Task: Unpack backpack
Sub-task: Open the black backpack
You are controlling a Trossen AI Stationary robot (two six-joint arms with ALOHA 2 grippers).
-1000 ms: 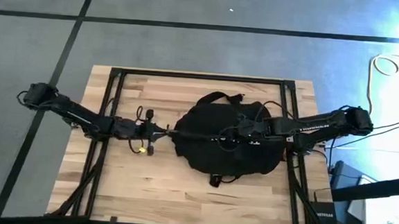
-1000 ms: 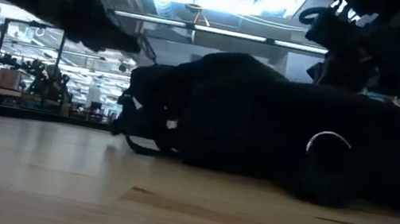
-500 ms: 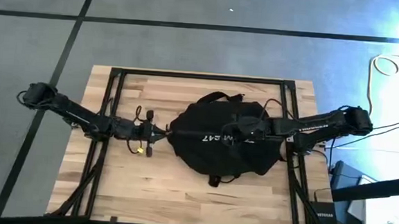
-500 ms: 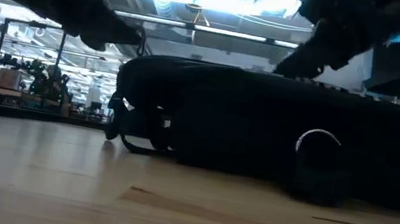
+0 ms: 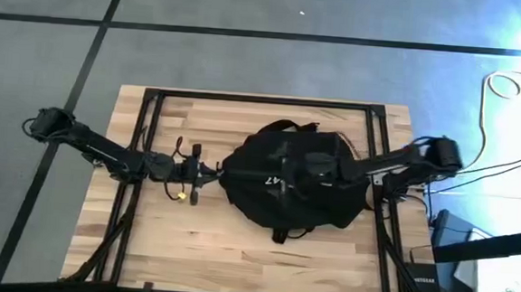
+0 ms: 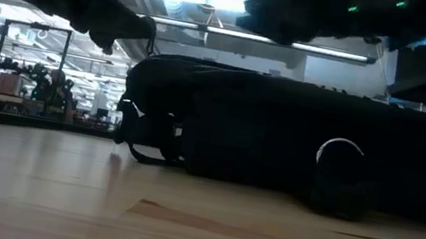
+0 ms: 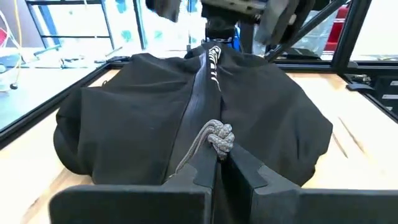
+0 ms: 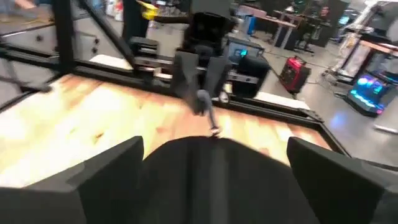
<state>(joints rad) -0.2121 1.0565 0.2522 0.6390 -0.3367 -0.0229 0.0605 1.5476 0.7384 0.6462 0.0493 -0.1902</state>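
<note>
So your left gripper has its jaws clamped on the zipper cord; the right gripper hovers over the backpack with jaws wide (nothing unpacked yet).

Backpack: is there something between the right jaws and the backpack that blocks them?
Nothing visible does. The right gripper is open directly above the backpack, only black fabric between its jaws. The left gripper is shut on the grey cord pull at the backpack's end.

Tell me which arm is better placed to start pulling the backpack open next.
Probably the left. Its tool is shut on the knotted grey cord pull at the edge of the large rounded black fabric backpack. The right tool is open above the backpack, gripping nothing.
</note>
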